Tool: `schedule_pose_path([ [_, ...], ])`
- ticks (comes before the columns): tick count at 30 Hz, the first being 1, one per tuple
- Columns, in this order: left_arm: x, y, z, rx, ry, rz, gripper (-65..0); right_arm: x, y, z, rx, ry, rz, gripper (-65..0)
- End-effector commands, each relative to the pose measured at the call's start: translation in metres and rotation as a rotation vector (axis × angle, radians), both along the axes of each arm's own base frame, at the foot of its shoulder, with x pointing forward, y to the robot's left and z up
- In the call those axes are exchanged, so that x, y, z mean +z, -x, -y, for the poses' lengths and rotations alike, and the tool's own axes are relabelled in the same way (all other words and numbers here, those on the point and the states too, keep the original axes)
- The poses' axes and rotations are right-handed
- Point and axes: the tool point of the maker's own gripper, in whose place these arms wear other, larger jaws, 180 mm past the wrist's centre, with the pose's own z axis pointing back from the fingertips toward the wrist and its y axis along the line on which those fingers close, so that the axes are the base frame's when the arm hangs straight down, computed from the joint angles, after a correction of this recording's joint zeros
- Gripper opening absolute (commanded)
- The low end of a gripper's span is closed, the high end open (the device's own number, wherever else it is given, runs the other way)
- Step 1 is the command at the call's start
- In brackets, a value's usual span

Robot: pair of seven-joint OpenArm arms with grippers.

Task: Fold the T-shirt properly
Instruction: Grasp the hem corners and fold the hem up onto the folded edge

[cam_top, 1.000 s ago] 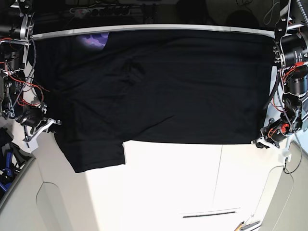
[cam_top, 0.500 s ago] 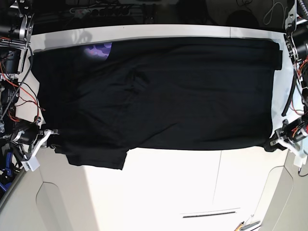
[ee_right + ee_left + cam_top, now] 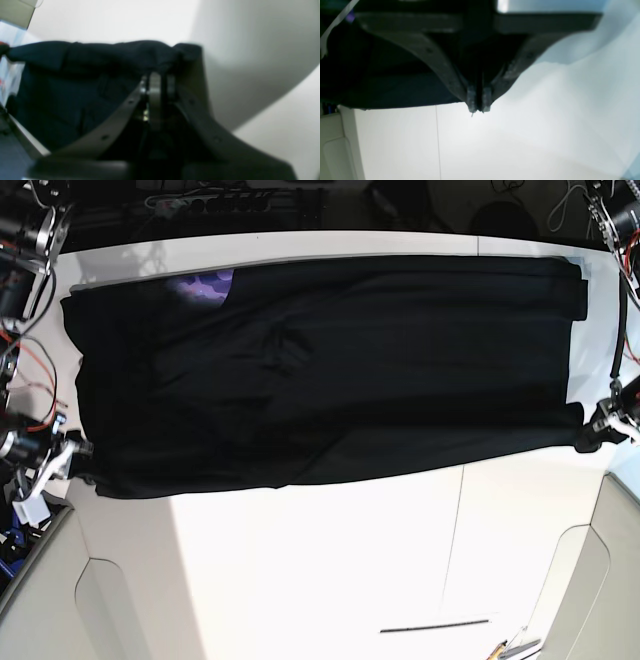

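Observation:
The T-shirt (image 3: 350, 370) is a large black sheet stretched across the white table (image 3: 330, 560), with a patch of purple print (image 3: 205, 283) showing at its far left. My left gripper (image 3: 590, 436) is shut on its near right corner. In the left wrist view the fingertips (image 3: 472, 98) of the left gripper (image 3: 478, 103) are pressed together, and the T-shirt (image 3: 382, 82) runs off to their left. My right gripper (image 3: 72, 454) is shut on the near left corner. In the right wrist view the T-shirt (image 3: 100, 57) bunches over the closed right gripper (image 3: 156, 81).
A white strip of table shows beyond the shirt's far edge. Cables and a power strip (image 3: 215, 200) lie behind the table. A seam (image 3: 458, 530) and a dark slot (image 3: 435, 625) mark the near tabletop. Beige panels (image 3: 40, 590) flank the near corners.
Both grippers have moved up, lifting the shirt's near edge. The hanging sleeve at the near left is gone from sight and the near edge now runs straighter.

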Motion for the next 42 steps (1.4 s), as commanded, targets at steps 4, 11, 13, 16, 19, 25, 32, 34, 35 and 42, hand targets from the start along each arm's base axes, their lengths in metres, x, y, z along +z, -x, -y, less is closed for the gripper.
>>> schedule_pose_path([
  [4, 0.032, -0.014, -0.006, -0.004, -0.011, 0.101, -65.0, 0.017, 0.019, -0.005, 0.035, 0.072, 0.099, -65.0],
  [11, 0.039, -0.003, 0.014, -0.096, -0.002, 0.080, -65.0, 0.024, 0.060, 0.014, -0.007, 0.169, 0.126, -65.0],
  [13, 0.035, 0.007, 0.019, -0.116, -0.021, 0.065, -65.0, 0.022, 0.071, 0.023, -0.033, 0.181, 0.113, -65.0],
  [16, 0.030, 0.023, 0.019, -0.126, -0.045, 0.044, -65.0, 0.016, 0.087, 0.034, -0.064, 0.171, 0.078, -65.0],
  [19, 0.023, 0.039, 0.011, -0.103, -0.052, 0.018, -65.0, 0.006, 0.102, 0.040, -0.076, 0.177, 0.029, -65.0],
  [25, 0.013, 0.066, -0.009, -0.043, -0.054, -0.026, -65.0, -0.016, 0.130, 0.041, -0.065, 0.189, -0.080, -65.0],
  [32, 0.004, 0.080, -0.007, -0.070, -0.048, -0.097, -65.0, -0.027, 0.145, 0.047, -0.073, 0.214, -0.141, -65.0],
  [34, 0.004, 0.082, -0.004, -0.079, -0.033, -0.103, -65.0, -0.028, 0.148, 0.050, -0.077, 0.222, -0.154, -65.0],
  [35, 0.003, 0.084, -0.004, -0.079, -0.025, -0.104, -65.0, -0.027, 0.149, 0.052, -0.083, 0.225, -0.155, -65.0],
  [42, -0.013, 0.112, 0.000, -0.083, 0.004, -0.170, -65.0, -0.033, 0.162, 0.066, -0.114, 0.265, -0.194, -65.0],
])
